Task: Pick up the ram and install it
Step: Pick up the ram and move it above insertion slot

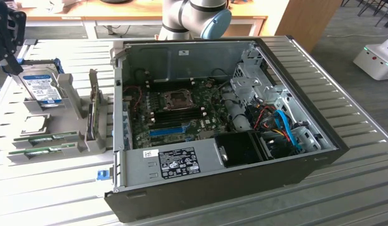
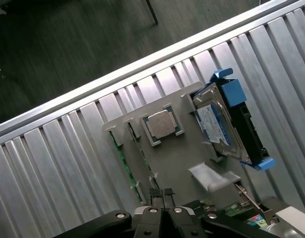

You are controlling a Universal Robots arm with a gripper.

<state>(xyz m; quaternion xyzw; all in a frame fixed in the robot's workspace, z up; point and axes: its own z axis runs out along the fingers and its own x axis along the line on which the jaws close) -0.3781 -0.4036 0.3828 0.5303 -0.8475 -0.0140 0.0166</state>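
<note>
the ram (image 2: 122, 166) stands on edge in a slot of the grey holder tray (image 2: 182, 158), with a second stick (image 2: 143, 158) in the tray's next slot. it looks light, stiff and fragile, best taken by its long bare edges, clear of chips and contacts. the pincer (image 2: 161, 192) hangs above the tray, jaws pressed together, empty.
</note>
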